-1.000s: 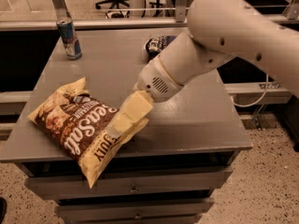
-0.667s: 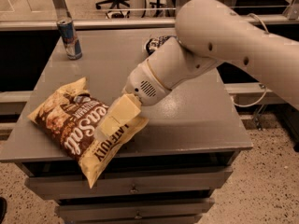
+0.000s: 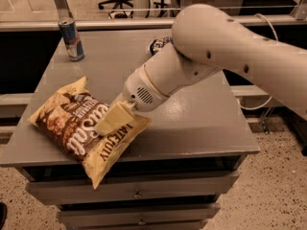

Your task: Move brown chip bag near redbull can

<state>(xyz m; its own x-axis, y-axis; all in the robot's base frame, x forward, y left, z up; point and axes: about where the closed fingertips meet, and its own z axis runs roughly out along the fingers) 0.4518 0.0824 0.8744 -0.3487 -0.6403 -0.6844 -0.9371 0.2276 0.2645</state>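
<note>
Found gripper (image 3: 112, 121) down on right part of chip bag (image 3: 72, 123); hold state not determinable. Noted bag's long axis running far-left to near-right. Located can (image 3: 72, 40) well apart, far-left of gripper.

1 thick, cream-white robot arm (image 3: 259, 56) extends from the right edge of the frame across the upper right. Its large rounded elbow joint (image 3: 206, 28) sits at upper centre, dotted with small dark holes. From there a narrower forearm (image 3: 177, 71) slopes down toward the left. It ends in a round wrist housing (image 3: 144, 92) with a small vent grille, just left of centre. Below the housing, the pale yellow gripper (image 3: 111, 121) points down and left, at centre left of the frame.
</note>
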